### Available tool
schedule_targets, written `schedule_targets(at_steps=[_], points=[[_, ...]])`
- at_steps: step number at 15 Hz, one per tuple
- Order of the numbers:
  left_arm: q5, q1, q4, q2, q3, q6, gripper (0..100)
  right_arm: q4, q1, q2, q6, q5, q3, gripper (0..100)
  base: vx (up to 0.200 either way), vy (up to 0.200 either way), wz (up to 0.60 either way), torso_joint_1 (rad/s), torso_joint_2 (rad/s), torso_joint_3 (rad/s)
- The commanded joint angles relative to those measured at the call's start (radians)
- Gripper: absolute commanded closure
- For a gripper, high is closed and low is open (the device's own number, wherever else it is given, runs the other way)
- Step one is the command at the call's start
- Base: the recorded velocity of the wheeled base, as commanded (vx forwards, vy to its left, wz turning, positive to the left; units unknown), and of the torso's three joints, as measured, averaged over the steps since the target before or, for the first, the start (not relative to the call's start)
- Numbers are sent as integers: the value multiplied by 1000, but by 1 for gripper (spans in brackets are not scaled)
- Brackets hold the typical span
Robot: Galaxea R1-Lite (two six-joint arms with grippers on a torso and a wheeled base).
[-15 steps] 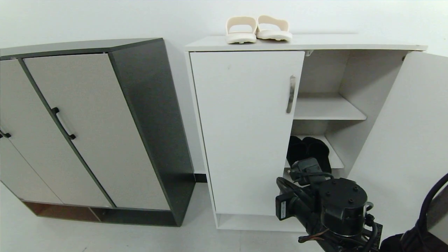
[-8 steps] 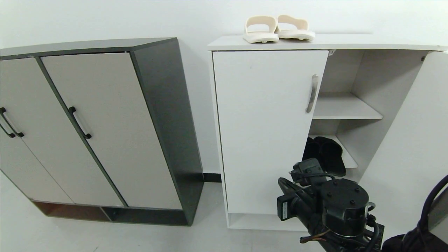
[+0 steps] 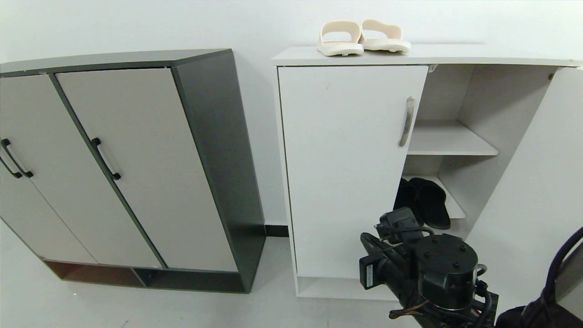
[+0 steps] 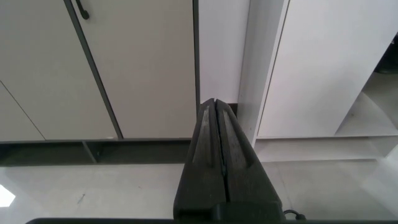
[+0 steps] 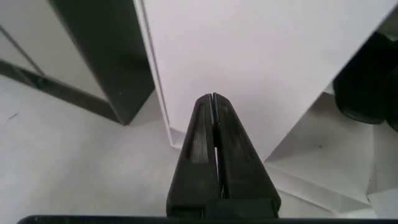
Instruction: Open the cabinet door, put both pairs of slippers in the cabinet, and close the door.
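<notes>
The white cabinet [image 3: 410, 55] is standing at the right of the head view with its right-hand door [image 3: 537, 182] swung wide open, so the opening step is looking done. The left-hand door [image 3: 346, 168] is sitting shut. One pair, the black slippers [image 3: 428, 202], is lying on the lower shelf inside, at the lower right of the opening, which suggests half of the stowing is finished. The other pair, the cream slippers [image 3: 362, 38], is resting on top of the cabinet at the upper middle of the frame, outside it. The upper shelf [image 3: 448, 141] is offering a place for them.

The left gripper [image 4: 214, 106] is pointing toward the gap between the dark cabinet [image 3: 205, 159] and the white one, its fingers pressed together and holding nothing. The right gripper [image 5: 212, 99] is facing the foot of the shut door, with the black slippers at the right edge of its view; its fingers are likewise closed and empty.

Remaining, as I am judging it: lifting the cream pair down, placing it inside, then shutting the open door.
</notes>
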Motion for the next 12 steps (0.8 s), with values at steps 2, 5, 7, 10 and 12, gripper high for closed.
schedule_targets(at_steps=[2,5,7,10,12], points=[[0,0,0,1,0,0,100,0,2,6,-1,0,-1,100,0,0,0,0,0,0],[0,0,0,1,0,0,100,2,2,6,-1,0,0,100,0,0,0,0,0,0],[0,0,0,1,0,0,100,3,2,6,-1,0,0,100,0,0,0,4,-52,-55],[0,0,0,1,0,0,100,3,2,6,-3,0,-1,100,0,0,0,14,-203,-308],[0,0,0,1,0,0,100,2,2,4,-12,0,0,100,0,0,0,49,-498,-364]])
